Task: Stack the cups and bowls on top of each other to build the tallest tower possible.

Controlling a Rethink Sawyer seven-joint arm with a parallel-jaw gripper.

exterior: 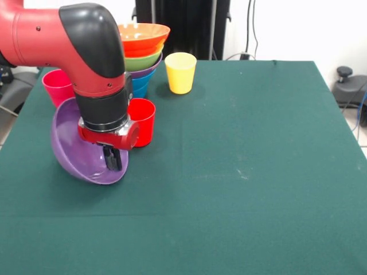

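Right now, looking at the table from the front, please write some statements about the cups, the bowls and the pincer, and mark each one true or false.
1. The purple bowl is tilted, not lying flat. True.
2. The yellow cup stands inside the tower. False: it stands alone on the green cloth, beside the tower.
3. The pincer reaches into the purple bowl near its rim. True.
4. The top bowl of the tower is blue. False: the orange bowl is on top.
5. The red cup lies on its side. False: it stands upright, next to the purple bowl.
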